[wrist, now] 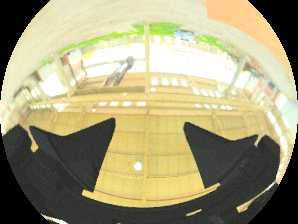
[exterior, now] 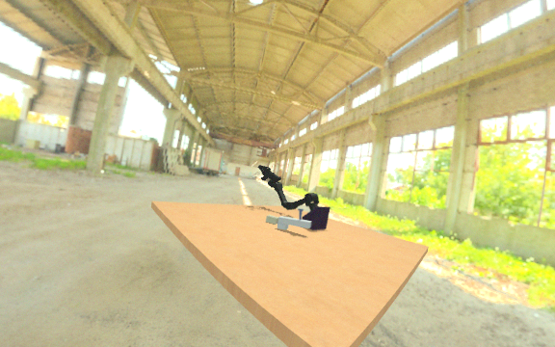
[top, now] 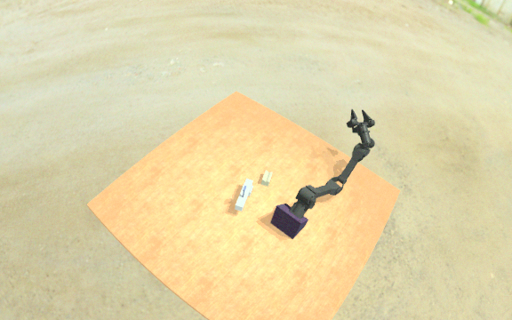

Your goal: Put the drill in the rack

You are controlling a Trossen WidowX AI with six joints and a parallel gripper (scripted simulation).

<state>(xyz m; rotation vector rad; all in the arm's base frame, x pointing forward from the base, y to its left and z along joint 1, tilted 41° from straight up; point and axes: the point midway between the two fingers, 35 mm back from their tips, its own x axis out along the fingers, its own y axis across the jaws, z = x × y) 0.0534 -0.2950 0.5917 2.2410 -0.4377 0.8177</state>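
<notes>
Lying apart, rack (top: 267, 178) (contents unclear), drill block (top: 244, 195); gripper (top: 360, 120) open

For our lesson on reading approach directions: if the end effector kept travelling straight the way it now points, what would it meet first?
Nothing nearby, as far as can be seen. The open end effector points up and away from the table; its wrist view shows only distant roof between the fingers. Depth is unclear.

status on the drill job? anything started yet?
Done: nothing visible. The white block that seems to hold the drill and the small rack sit apart on the table, untouched. In hand: nothing; the gripper is open, raised high and pointing away from both. Left: press the key, pull the drill, lay it in the rack.
</notes>
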